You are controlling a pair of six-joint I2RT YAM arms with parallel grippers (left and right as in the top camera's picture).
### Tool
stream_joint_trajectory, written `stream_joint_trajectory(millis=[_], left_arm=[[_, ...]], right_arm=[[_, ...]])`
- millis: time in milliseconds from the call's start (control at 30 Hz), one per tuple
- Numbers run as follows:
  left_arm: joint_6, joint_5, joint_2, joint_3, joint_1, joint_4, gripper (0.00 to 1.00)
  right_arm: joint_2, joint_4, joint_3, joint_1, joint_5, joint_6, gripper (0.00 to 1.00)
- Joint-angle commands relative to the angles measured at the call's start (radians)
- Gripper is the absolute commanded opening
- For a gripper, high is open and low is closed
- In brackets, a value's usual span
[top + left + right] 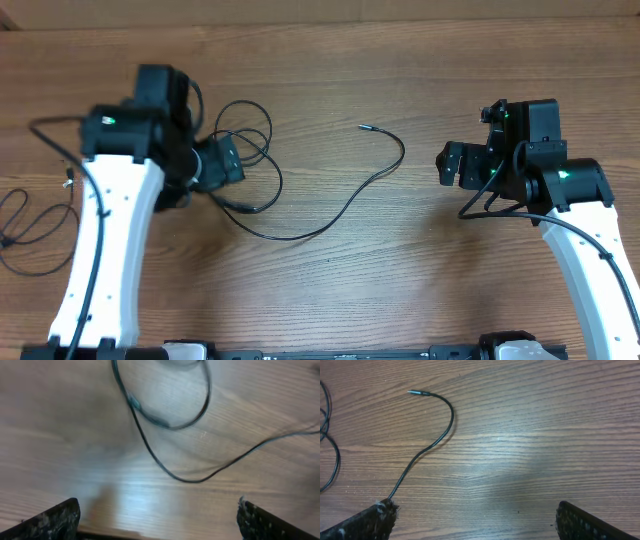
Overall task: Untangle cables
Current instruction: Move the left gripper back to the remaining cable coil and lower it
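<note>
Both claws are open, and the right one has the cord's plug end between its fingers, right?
Not quite. The right gripper is open but empty: the right wrist view shows the plug end lying on the table, clear of it.

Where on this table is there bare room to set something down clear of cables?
Bare wood lies between the long cable's plug end and the right hand, and along the near edge below that cable's curve. Crowded: the loops beside the left hand, and another cable at the left edge.
</note>
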Motion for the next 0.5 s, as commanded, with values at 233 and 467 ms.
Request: stream_joint_trajectory(millis=[233, 467], left_arm=[[-0.219, 0.241, 0.046, -0.409, -0.007, 0.353, 0.98], [-0.288, 0.247, 0.081, -0.493, -0.012, 0.450, 0.89]], right_arm=[[0.005, -0.001, 0.002, -0.003, 0.010, 0.003, 1.00], [0.005, -0.004, 0.002, -0.003, 0.010, 0.003, 1.00]])
